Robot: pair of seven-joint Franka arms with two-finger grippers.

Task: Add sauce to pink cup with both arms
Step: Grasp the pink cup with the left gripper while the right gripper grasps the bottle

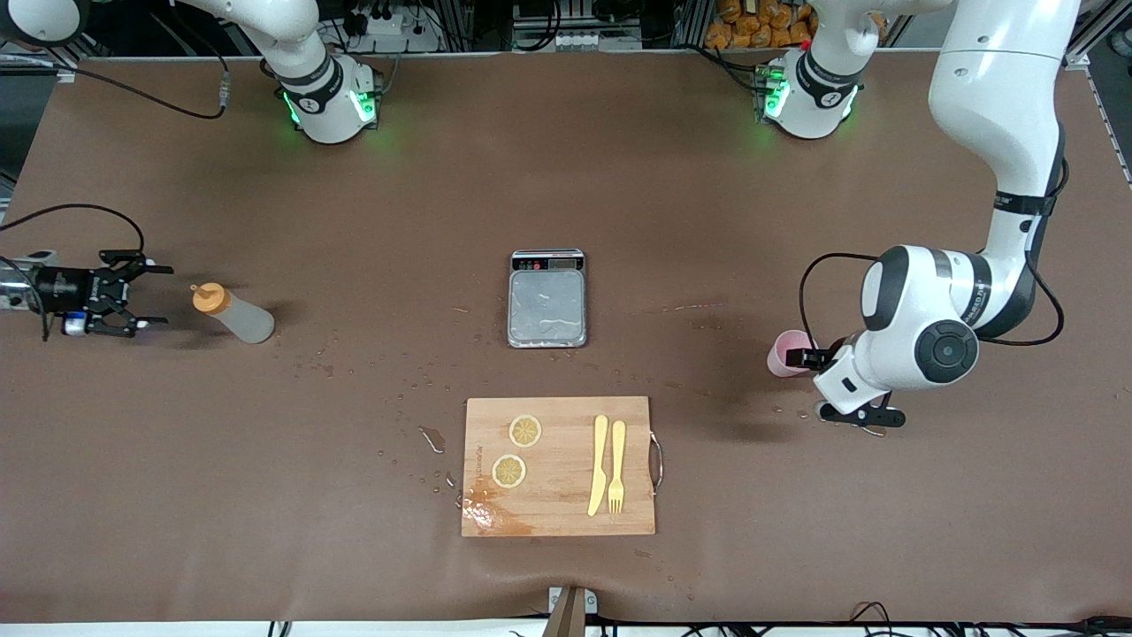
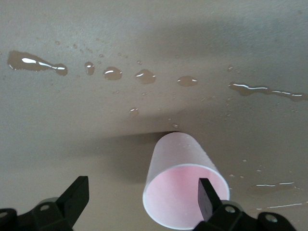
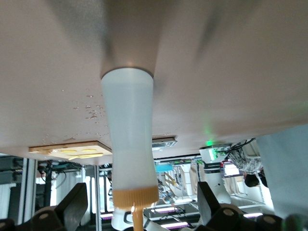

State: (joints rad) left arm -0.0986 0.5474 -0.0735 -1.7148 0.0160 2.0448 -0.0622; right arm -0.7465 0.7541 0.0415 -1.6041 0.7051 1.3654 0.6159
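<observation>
The sauce (image 1: 237,315), a greyish-white squeeze bottle with an orange cap, stands toward the right arm's end of the table. My right gripper (image 1: 159,295) hangs open a short way from it, level with the cap. In the right wrist view the sauce (image 3: 129,144) rises straight ahead, its cap level with my right gripper (image 3: 142,192), whose fingers stand wide apart. The pink cup (image 1: 785,352) stands toward the left arm's end. My left gripper (image 1: 812,382) is open right beside it. In the left wrist view one finger (image 2: 208,197) overlaps the rim of the pink cup (image 2: 178,159); my left gripper (image 2: 142,185) holds nothing.
A small metal scale (image 1: 546,301) lies mid-table. Nearer the front camera lies a wooden cutting board (image 1: 562,460) with two lemon slices (image 1: 525,431), a yellow knife and fork (image 1: 608,464) and a wet corner. Drops of liquid (image 1: 416,380) dot the table between the board and the bottle.
</observation>
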